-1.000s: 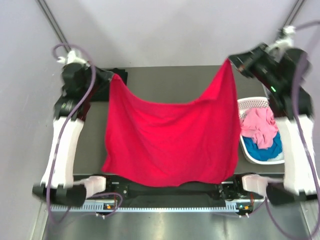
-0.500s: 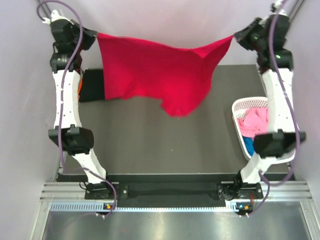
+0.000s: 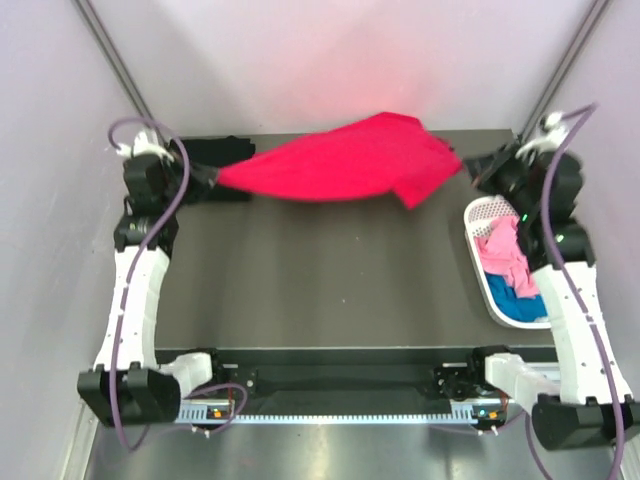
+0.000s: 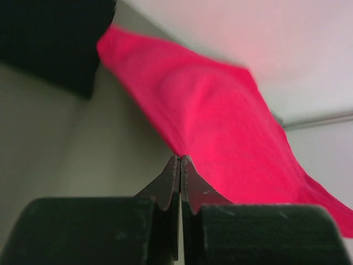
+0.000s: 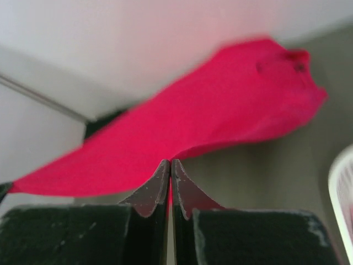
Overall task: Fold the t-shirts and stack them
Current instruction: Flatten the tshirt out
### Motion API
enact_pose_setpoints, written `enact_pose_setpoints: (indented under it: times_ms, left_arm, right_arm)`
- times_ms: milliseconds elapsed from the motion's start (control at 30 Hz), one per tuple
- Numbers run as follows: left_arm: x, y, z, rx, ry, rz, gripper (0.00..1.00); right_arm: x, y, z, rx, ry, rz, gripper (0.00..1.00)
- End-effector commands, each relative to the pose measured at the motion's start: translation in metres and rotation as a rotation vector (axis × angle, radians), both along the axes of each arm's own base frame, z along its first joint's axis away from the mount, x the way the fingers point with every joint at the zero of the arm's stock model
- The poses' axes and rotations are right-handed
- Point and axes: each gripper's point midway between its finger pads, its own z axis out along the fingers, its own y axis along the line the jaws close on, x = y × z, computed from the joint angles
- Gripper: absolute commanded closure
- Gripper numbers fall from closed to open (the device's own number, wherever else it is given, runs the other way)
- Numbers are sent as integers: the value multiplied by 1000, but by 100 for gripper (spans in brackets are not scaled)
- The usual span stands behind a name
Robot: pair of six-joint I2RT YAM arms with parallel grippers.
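A bright red t-shirt [image 3: 345,160] hangs stretched in the air over the far part of the table, held by both arms. My left gripper [image 3: 212,178] is shut on its left edge; in the left wrist view the cloth [image 4: 220,127] runs out from the closed tips [image 4: 181,158]. My right gripper [image 3: 468,170] is shut on its right edge; in the right wrist view the red cloth [image 5: 193,127] spreads from the tips [image 5: 169,162]. A black t-shirt [image 3: 215,150] lies folded at the far left. Pink [image 3: 505,250] and blue [image 3: 518,300] shirts lie in the basket.
The white lattice basket [image 3: 478,215] stands at the table's right edge, under my right arm. The black shirt also shows in the left wrist view [image 4: 49,38]. Grey walls close in the back and both sides.
Both arms have swung the red shirt from hanging near the front, up high, and now down and back over the far table. The cloth has billowed flat between the grippers.
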Motion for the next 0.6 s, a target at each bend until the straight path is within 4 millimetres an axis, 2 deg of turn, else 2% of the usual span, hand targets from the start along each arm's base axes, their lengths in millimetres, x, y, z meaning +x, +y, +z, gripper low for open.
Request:
enact_pose_setpoints:
  times_ms: [0, 33, 67, 100, 133, 167, 200, 233, 267, 333, 367, 433, 467, 567]
  left_arm:
    - [-38, -5, -22, 22, 15, -32, 100]
    - [-44, -5, -33, 19, 41, -29, 100]
    - [-53, -6, -63, 11, 109, -31, 100]
    - [-64, -4, -76, 15, 145, -14, 100]
    - [-72, -2, -92, 14, 194, 4, 100]
    - [-80, -1, -121, 2, 265, 18, 100]
    - [-88, -2, -131, -4, 284, 20, 100]
    - [-92, -3, -144, -15, 313, 20, 100]
    - [-100, -4, -165, -35, 365, 24, 100]
    - [-108, -3, -181, -47, 406, 41, 100]
    - [-113, -4, -195, -64, 439, 52, 100]
    - [-117, -4, -203, -78, 451, 66, 100]
    - [-121, -3, -211, -78, 471, 76, 100]
    - [-126, 5, -219, -44, 489, 115, 100]
  right_arm:
    - [-35, 0, -82, -12, 187, -7, 100]
    - [-45, -4, -100, -18, 230, -26, 100]
    - [-62, -6, -108, -5, 234, -36, 100]
    - [-74, -4, -148, -3, 325, -23, 100]
    - [-83, -2, -162, 7, 354, -13, 100]
    - [-94, 1, -171, 36, 370, -4, 100]
    - [-106, 7, -199, 46, 448, 30, 100]
    - [-113, 8, -209, 50, 479, 39, 100]
    - [-120, 8, -215, 50, 497, 39, 100]
    - [-133, 6, -235, 32, 564, 36, 100]
    - [-137, 3, -238, 19, 572, 28, 100]
    - [-147, -1, -245, 2, 609, 8, 100]
    - [-150, -3, -244, -3, 607, 1, 100]
    - [-159, -8, -242, -14, 619, -18, 100]
